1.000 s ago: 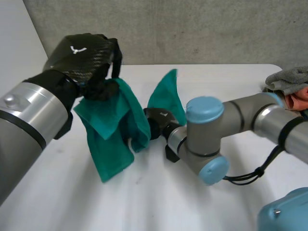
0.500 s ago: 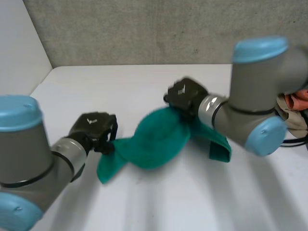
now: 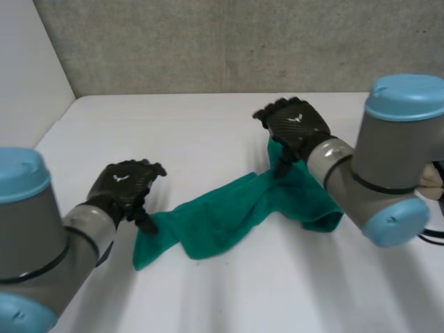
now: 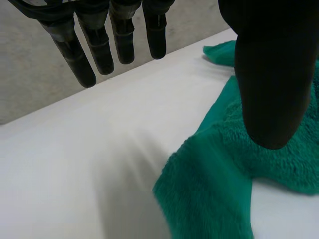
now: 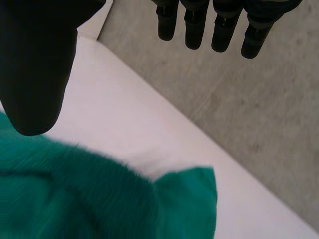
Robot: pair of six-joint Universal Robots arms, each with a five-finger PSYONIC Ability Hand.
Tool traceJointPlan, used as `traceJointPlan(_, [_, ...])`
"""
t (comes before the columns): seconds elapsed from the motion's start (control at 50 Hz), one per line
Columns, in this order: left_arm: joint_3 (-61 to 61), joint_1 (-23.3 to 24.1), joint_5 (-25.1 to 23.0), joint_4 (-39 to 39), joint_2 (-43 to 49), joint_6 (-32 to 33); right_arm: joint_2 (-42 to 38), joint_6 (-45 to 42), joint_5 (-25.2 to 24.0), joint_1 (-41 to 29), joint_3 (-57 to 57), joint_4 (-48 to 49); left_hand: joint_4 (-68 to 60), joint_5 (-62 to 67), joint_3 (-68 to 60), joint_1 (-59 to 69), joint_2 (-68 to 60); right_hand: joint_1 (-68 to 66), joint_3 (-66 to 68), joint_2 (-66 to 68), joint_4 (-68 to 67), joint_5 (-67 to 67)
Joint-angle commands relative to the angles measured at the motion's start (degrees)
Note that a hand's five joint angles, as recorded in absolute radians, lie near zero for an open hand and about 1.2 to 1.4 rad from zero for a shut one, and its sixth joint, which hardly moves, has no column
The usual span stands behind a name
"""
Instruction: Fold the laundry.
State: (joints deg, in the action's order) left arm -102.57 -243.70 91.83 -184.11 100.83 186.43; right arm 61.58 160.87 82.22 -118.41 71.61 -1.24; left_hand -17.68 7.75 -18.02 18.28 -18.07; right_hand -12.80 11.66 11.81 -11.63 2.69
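A green towel (image 3: 229, 215) lies rumpled on a white desk (image 3: 208, 125). It runs as a loose band from the near left to the far right. It sits straight on the desk, not in any container.

The left robot hand (image 3: 125, 187) is at the towel's near left end. In the left wrist view its fingers (image 4: 99, 45) are straight and spread above bare desk. Its thumb (image 4: 271, 74) hangs over the cloth, well apart from the fingers, so the hand grips nothing. Whether the thumb tip touches the pile cannot be told.

The right robot hand (image 3: 295, 125) is above the far right end, where the towel is bunched and doubled over itself. In the right wrist view its fingers (image 5: 224, 25) are straight and its thumb (image 5: 35, 64) stands apart above the green cloth (image 5: 99, 199). This hand is also relaxed and holds nothing.

The towel looks like soft terry with a fuzzy surface. It is probably light and limp, and will likely sag and crease wherever it is not supported. It is not fragile and not slippery, so a pinch should hold well. The best places to take hold are probably two corners of one short edge, one per hand, once the bunched right end is spread flat. A grip on the middle would only gather it into a heap.
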Motion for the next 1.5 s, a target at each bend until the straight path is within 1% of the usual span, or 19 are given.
traceJointPlan(0.02, [-7.9,0.7,2.0,0.3,-6.3,4.3,4.6,-0.6,0.2,5.5,6.0,-10.5,-5.5,5.4,-5.1,4.9,-5.1,2.5,-1.3,-1.5,1.3,-2.4])
traceJointPlan(0.06, [-9.3,0.9,2.1,0.2,-6.4,5.9,5.0,-0.3,0.0,7.0,7.3,-11.6,-5.5,5.4,-5.1,4.9,-5.1,1.1,0.0,-0.1,0.0,-1.0])
traceJointPlan(0.08, [-10.4,0.9,2.2,-0.2,-6.2,7.0,5.2,-0.3,0.0,8.3,8.9,-11.3,-5.3,5.2,-5.0,4.7,-4.9,-2.5,3.7,3.5,-3.7,2.7])
traceJointPlan(0.12, [-11.1,0.8,2.4,-0.9,-5.5,7.9,5.1,-0.5,0.1,9.5,10.6,-10.6,-5.3,5.2,-5.0,4.7,-4.9,-5.3,6.4,6.3,-6.4,5.4])
traceJointPlan(0.22, [-11.1,-0.5,3.3,-2.5,-0.8,8.3,3.1,-0.5,-0.4,13.4,14.9,-6.2,-9.3,9.3,-9.0,8.7,-8.9,-14.5,15.7,15.5,-15.7,14.6])
traceJointPlan(0.28, [-10.9,-0.5,3.2,-2.6,0.8,8.5,1.9,-0.7,-1.4,14.4,16.3,-4.7,-9.5,9.5,-9.2,8.9,-9.1,-14.7,15.8,15.7,-15.9,14.8])
traceJointPlan(0.38, [-9.3,-1.4,2.9,-3.7,3.9,8.2,-1.0,-1.5,-4.9,15.7,17.4,-1.5,-7.3,7.3,-7.0,6.7,-7.0,-14.7,15.8,15.7,-15.9,14.8])
traceJointPlan(0.44, [-8.3,-1.6,2.7,-4.2,5.2,8.1,-2.3,-1.4,-5.1,15.7,17.1,0.6,-7.2,7.1,-6.8,6.6,-6.8,-15.5,16.7,16.5,-16.7,15.6])
traceJointPlan(0.5, [-6.8,-1.7,2.0,-4.4,6.7,7.8,-3.8,-1.2,-4.6,15.5,16.5,3.8,-6.0,5.9,-5.6,5.4,-5.6,-20.6,21.7,21.6,-21.7,20.7])
traceJointPlan(0.56, [-5.4,-1.5,1.6,-4.6,8.1,7.7,-5.3,-1.1,-4.3,15.4,15.7,6.1,-6.0,5.9,-5.6,5.4,-5.6,-43.4,44.5,44.4,-44.5,43.5])
traceJointPlan(0.6, [-4.5,-1.3,1.5,-4.7,8.8,7.9,-5.9,-1.1,-4.2,15.5,15.3,6.9,-6.0,5.9,-5.6,5.4,-5.6,-67.1,68.2,68.1,-68.2,67.2])
traceJointPlan(0.88, [0.3,-0.5,1.4,-5.5,13.5,8.9,-5.1,-0.7,-4.4,14.5,16.9,7.1,-9.4,9.3,-9.0,8.7,-9.0,-67.2,68.3,68.2,-68.4,67.3])
traceJointPlan(1.2, [7.1,-1.5,1.4,-7.4,19.5,16.0,-4.5,-0.6,-4.8,14.7,17.8,7.1,-13.7,13.7,-13.4,13.1,-13.3,-67.2,68.3,68.2,-68.4,67.3])
traceJointPlan(1.5, [11.4,-2.2,1.1,-7.9,23.0,18.1,-4.3,-0.8,-5.1,14.8,18.7,7.2,-26.0,25.9,-25.7,25.4,-25.6,-67.2,68.3,68.2,-68.4,67.3])
